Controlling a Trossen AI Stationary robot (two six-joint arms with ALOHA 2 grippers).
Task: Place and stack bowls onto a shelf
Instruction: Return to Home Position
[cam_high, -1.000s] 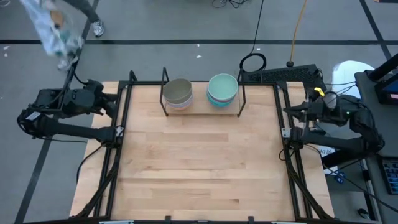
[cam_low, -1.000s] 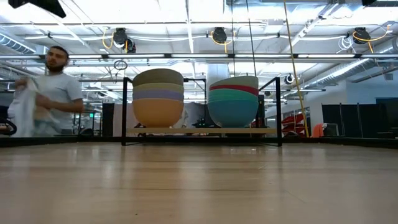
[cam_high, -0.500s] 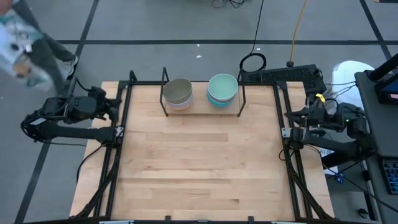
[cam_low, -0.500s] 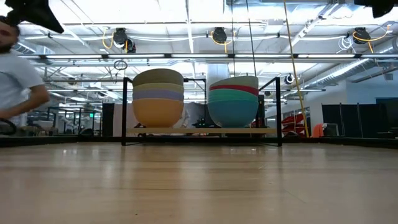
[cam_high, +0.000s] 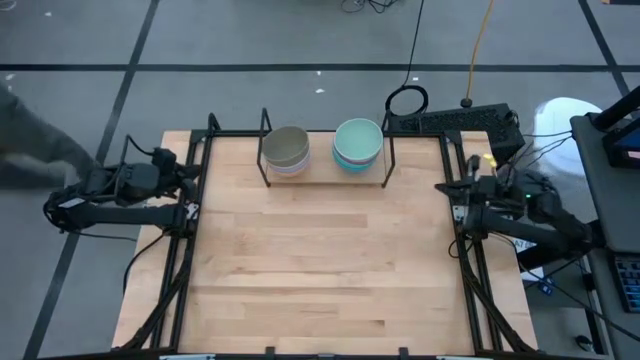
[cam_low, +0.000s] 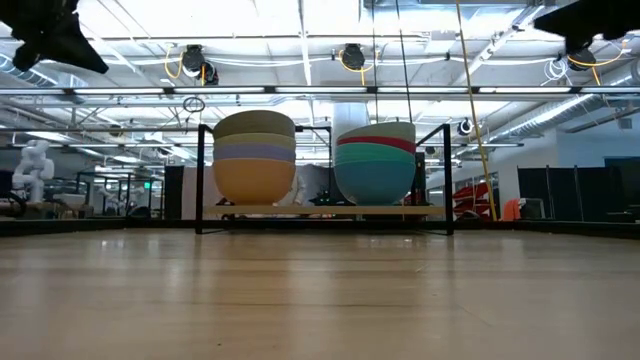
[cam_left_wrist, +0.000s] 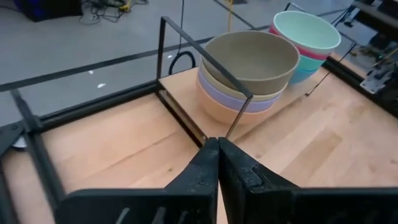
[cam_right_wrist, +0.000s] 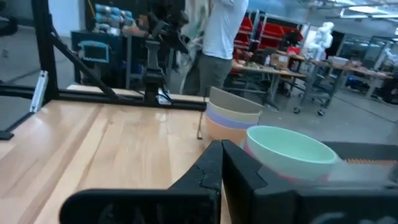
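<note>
**A:** Tabletop (cam_high: 320, 270) first. What does it look like?

**B:** Pale wooden boards with black rails down both sides. Only the shelf (cam_low: 325, 211) stands on it, in the middle of the far edge.

**A:** And the bowls?

**B:** All are on the shelf's board, in two stacks just beside each other. The left stack (cam_low: 255, 165) is topped by a grey-olive bowl (cam_high: 287, 146), with lavender below it and a peach-orange one at the bottom. The right stack (cam_low: 375, 170) is topped by a mint green bowl (cam_high: 357, 140), with a magenta rim under it and cyan lowest.

**A:** The hands?

**B:** The left hand (cam_left_wrist: 217, 143) is over the left rail, well apart from the shelf. Its fingers are pressed together on nothing. The right hand (cam_right_wrist: 222, 146) is over the right rail, also clenched and empty.

**A:** And the room?

**B:** The floor (cam_high: 300, 40) around the tabletop is grey, crossed by dark lines. A coil of black cable (cam_high: 407, 100) lies just behind the shelf. Looking level across the tabletop, the ceiling (cam_low: 300, 60) shows pipes and long strip lights. The right wrist view shows a person (cam_right_wrist: 224, 31) in a white top standing beyond the tabletop.
</note>
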